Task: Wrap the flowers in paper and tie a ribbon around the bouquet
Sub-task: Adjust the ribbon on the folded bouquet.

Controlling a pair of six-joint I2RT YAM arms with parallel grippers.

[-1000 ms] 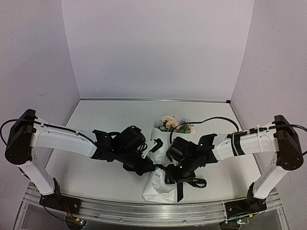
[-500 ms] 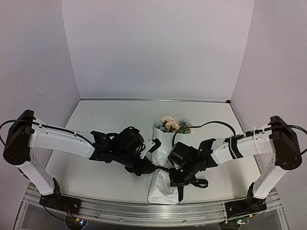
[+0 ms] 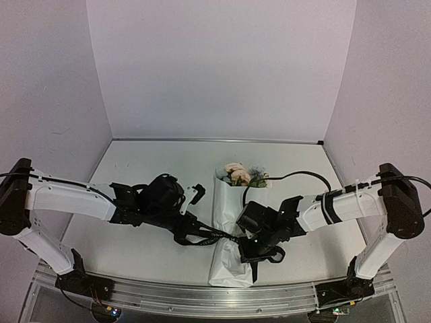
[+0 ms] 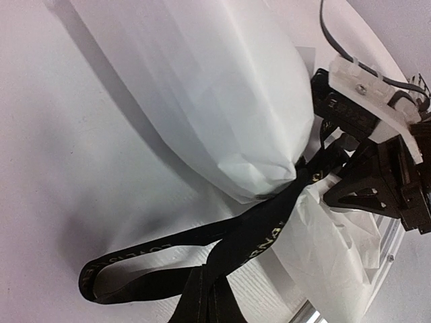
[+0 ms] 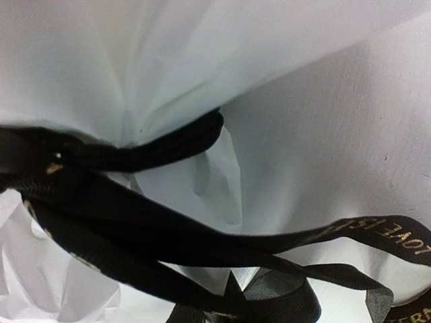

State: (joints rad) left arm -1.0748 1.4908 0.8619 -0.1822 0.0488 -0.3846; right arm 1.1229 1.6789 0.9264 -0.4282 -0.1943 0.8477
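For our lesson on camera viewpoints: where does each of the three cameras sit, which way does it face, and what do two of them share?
Top: above and behind, facing down and forward; left arm, right arm, bouquet and ribbon show.
Left wrist: on the left arm, facing the ribbon cinching the paper; the right arm's end shows.
Right wrist: on the right arm, close on the ribbon; no robot part clear.
Shared: both wrist views show ribbon around paper.

The white paper-cone bouquet (image 3: 229, 202) lies on the pale table (image 3: 148, 168), blooms (image 3: 237, 173) farthest. A narrow black fabric ribbon (image 3: 209, 235) circles its waist, trailing left.
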